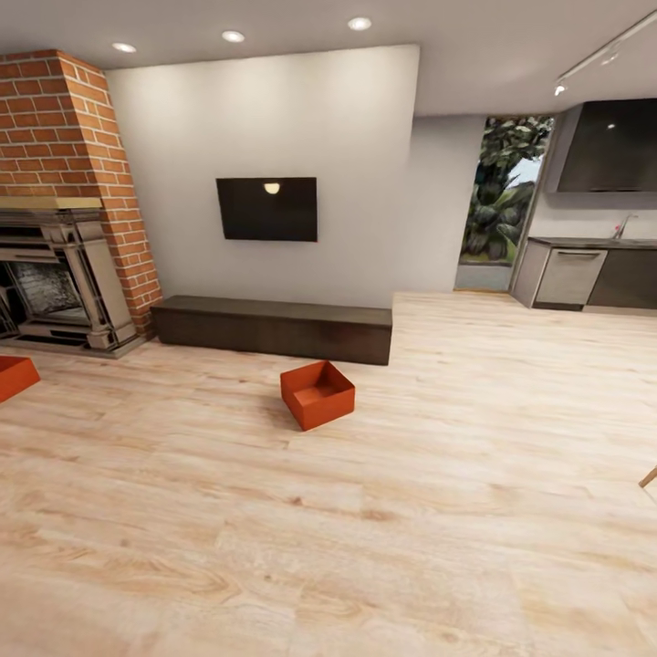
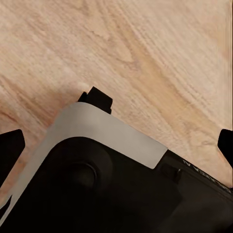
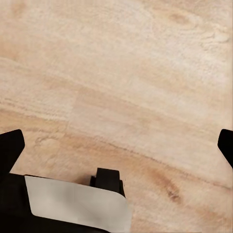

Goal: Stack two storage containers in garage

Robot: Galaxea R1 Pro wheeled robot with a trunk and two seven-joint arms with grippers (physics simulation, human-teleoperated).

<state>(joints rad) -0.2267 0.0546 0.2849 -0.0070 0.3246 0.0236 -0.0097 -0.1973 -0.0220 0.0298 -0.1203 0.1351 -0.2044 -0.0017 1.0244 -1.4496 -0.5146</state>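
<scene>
A: Where are the storage containers?
B: One orange-red storage container [image 1: 318,393] sits on the light wood-plank floor [image 1: 365,529] before the long dark cabinet [image 1: 274,328], under the wall TV [image 1: 266,209]; its inside looks empty; the second container [image 1: 15,376] is cut off near the fireplace [image 1: 55,278].
A: And the end effectors?
B: The left end effector [image 2: 116,141] and right end effector [image 3: 116,145] each show dark fingertips [image 2: 10,145] wide apart, holding nothing, planks beyond them; the robot's grey-and-black body [image 2: 97,165] lies close below both; neither container is near them.
</scene>
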